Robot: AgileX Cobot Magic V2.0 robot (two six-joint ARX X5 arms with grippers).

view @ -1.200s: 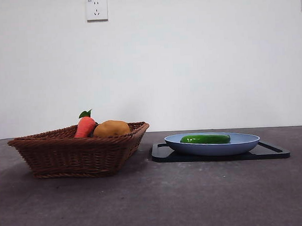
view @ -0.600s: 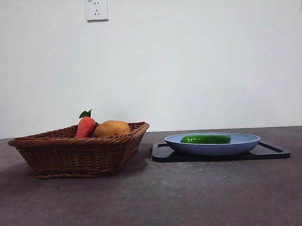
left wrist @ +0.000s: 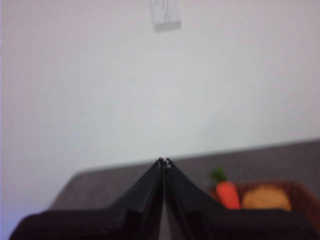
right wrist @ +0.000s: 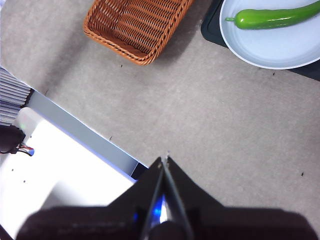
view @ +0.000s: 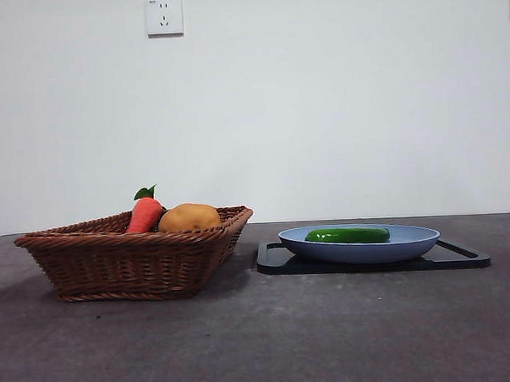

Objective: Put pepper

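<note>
Here the glossy dark-green elongated pepper (view: 347,235) lies in the pale blue shallow plate (view: 410,245), which sits on a flat black tray (view: 461,257) beside the brown woven wicker basket (view: 131,260). The basket wall hides the lower parts of the orange-red carrot (view: 143,214) and tan potato (view: 188,217) (blurred in the left wrist view). Left gripper (left wrist: 163,162) and right gripper (right wrist: 164,159) hang away from the plate, jaws together. Nothing on the table has shifted since the earlier frames.
</note>
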